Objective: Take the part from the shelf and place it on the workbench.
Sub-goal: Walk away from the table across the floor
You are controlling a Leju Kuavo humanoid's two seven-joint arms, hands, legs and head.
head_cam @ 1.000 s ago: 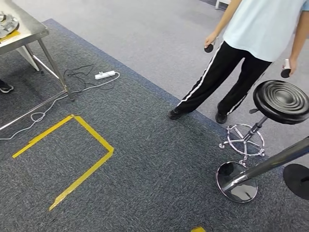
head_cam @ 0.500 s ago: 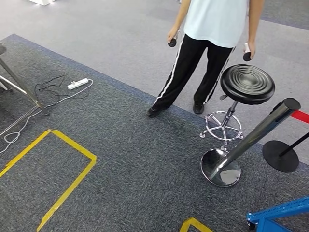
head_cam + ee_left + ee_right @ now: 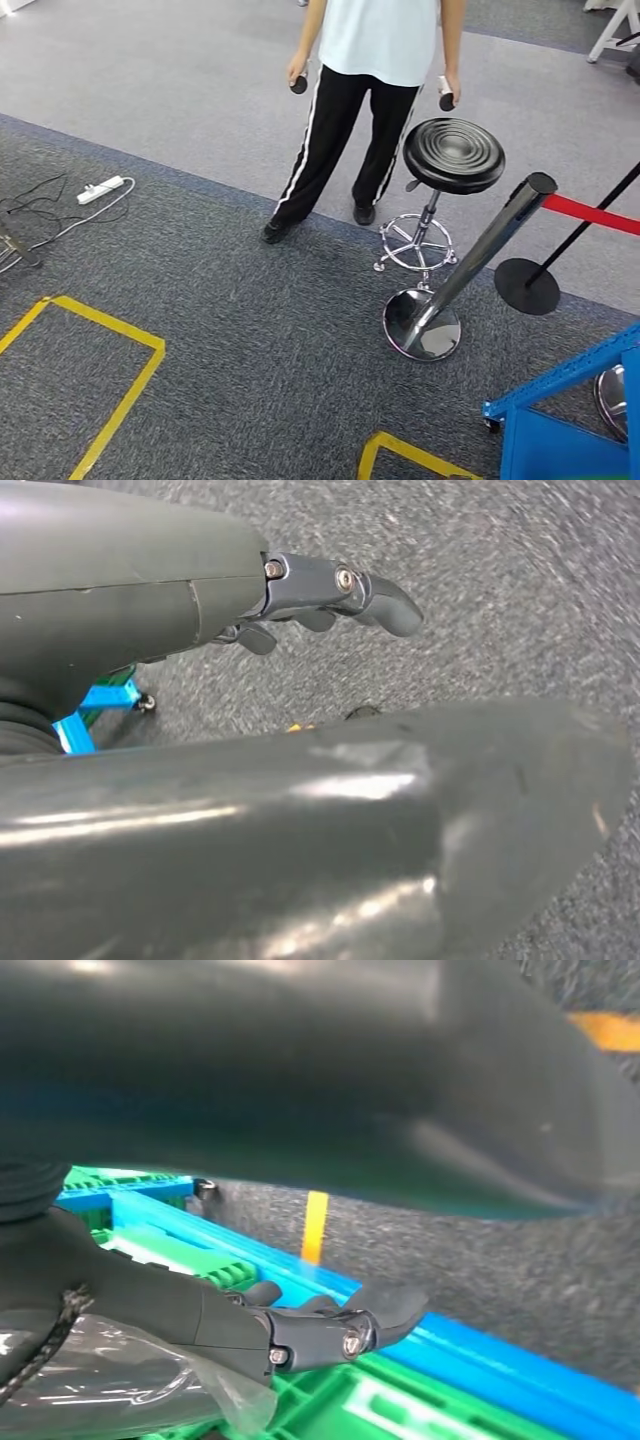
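A dark grey carpeted floor [image 3: 249, 330] marked with yellow tape lines [image 3: 121, 400] is seen from the head view. A person in a pale blue shirt and black trousers with white side stripes [image 3: 340, 130] stands on the lighter grey floor beyond, a small dark controller in each hand. Just beside the person stands a black round-seated stool on a chrome base [image 3: 453, 155]. A tilted chrome barrier post on a round mirrored foot [image 3: 468, 270] is placed near the stool, with a red belt [image 3: 589, 213] running from its top. A white power strip with black and white cables [image 3: 100, 189] lies at the left. The corner of a blue metal shelf frame [image 3: 558, 400] is seen at the lower right.

The left hand [image 3: 324, 595] is seen over the carpet, fingers extended, loosely apart and holding nothing. The right hand [image 3: 332, 1325] is seen above green plastic trays within the blue frame, fingers stretched out and empty. The part cannot be identified in any view.
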